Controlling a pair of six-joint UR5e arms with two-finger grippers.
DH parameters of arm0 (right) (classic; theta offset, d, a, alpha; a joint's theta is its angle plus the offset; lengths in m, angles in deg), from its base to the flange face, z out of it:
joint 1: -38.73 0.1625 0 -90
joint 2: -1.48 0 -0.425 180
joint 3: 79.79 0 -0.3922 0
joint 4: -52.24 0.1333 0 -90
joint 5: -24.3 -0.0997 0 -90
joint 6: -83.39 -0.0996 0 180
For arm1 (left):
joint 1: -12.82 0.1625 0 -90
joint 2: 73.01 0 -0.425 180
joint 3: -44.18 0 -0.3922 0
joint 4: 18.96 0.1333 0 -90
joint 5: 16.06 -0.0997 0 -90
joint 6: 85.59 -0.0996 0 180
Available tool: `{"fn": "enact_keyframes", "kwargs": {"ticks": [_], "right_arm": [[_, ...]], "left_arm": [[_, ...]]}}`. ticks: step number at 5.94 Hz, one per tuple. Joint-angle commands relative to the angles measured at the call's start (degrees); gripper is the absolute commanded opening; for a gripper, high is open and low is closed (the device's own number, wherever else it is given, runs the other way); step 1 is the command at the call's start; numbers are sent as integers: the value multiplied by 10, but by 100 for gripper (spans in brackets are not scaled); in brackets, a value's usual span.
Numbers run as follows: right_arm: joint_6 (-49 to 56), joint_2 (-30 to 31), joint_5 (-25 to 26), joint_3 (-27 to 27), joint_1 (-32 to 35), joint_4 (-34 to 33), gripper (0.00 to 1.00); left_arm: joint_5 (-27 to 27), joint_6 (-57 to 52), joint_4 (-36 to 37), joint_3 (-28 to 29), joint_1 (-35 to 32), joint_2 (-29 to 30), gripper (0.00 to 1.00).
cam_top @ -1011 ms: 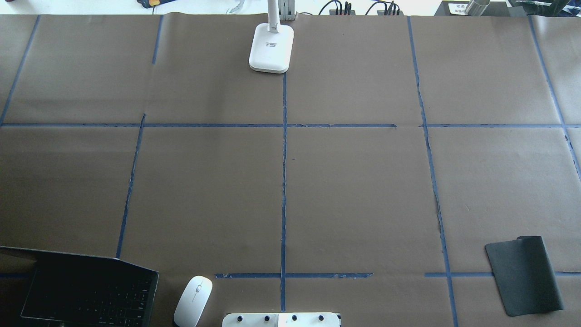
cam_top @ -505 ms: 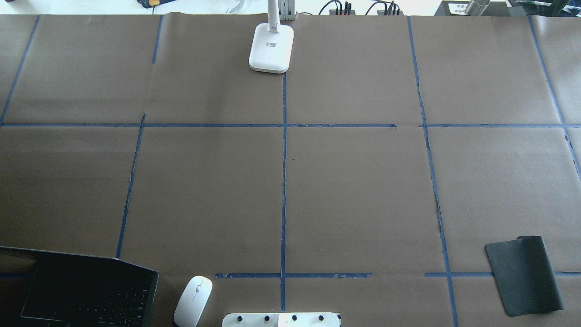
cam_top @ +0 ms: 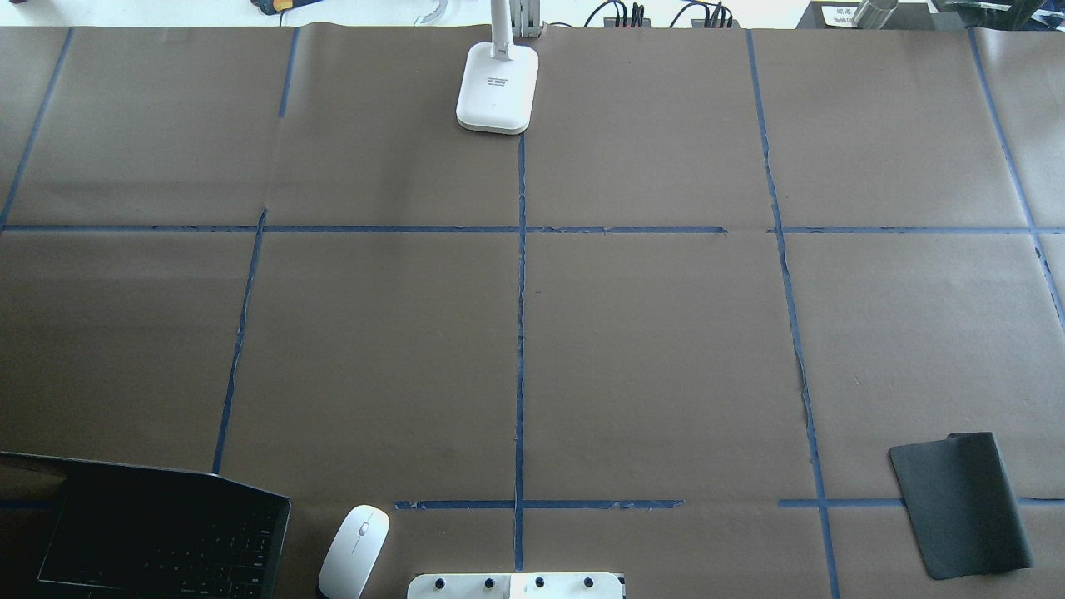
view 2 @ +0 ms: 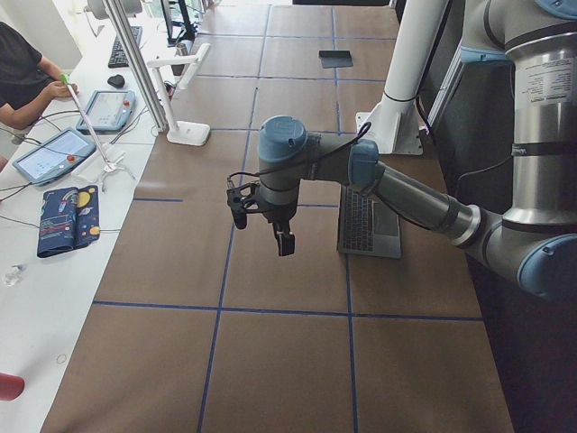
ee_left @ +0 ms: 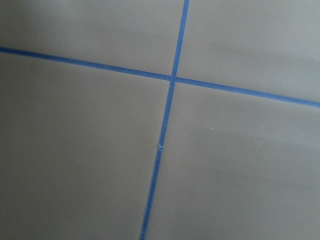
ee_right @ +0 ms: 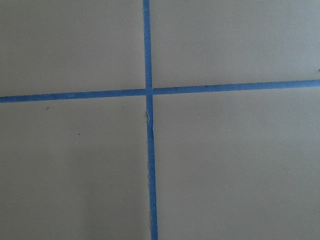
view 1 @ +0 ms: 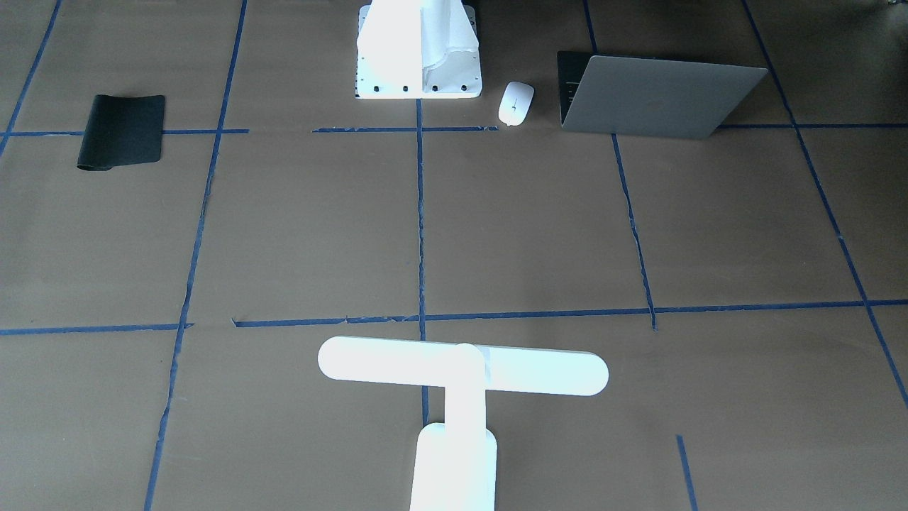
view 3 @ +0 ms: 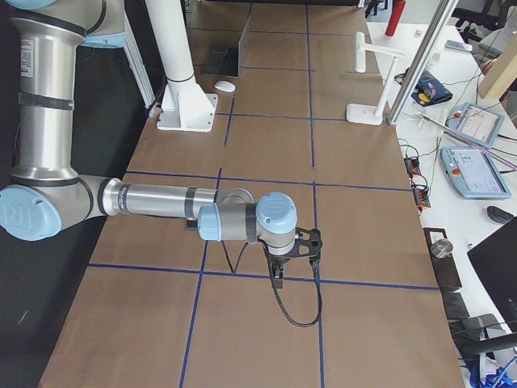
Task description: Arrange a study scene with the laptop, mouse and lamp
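Observation:
The laptop [view 1: 660,96] stands open at the table's near left edge, beside the robot base; its dark keys show in the overhead view [cam_top: 158,532]. The white mouse [cam_top: 354,551] lies just right of it, also in the front view [view 1: 516,103]. The white T-shaped lamp [view 1: 461,369] stands at the far middle edge, its base in the overhead view [cam_top: 497,87]. My left gripper [view 2: 261,230] hangs above bare paper on the table's left part. My right gripper [view 3: 295,263] hangs above bare paper on the right part. Both are open.
A flat black mat [cam_top: 961,503] lies at the near right. The white robot base mount [cam_top: 516,586] sits at the near middle edge. Brown paper with blue tape lines [cam_top: 520,333] covers the table. Both wrist views show only paper and tape crossings.

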Motion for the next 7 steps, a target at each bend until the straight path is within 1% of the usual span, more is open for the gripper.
{"fn": "enact_keyframes", "kwargs": {"ticks": [1,3,4,5,6,7], "right_arm": [[1,0,-1,-4,0,1,100],[0,0,-3,-10,0,5,100],[0,-1,-18,-13,0,5,100],[0,-1,-29,-14,0,4,100],[0,-7,-43,-20,0,4,100],[0,-7,-55,-19,0,4,100]], "left_arm": [[-1,176,5,-86,70,-28,100],[-1,334,2,-160,152,-55,100],[-6,440,1,-189,191,-54,100],[-30,521,-1,-206,219,-53,100],[-31,587,-1,-209,234,-53,100],[-59,663,-15,-209,273,-50,100]]}}
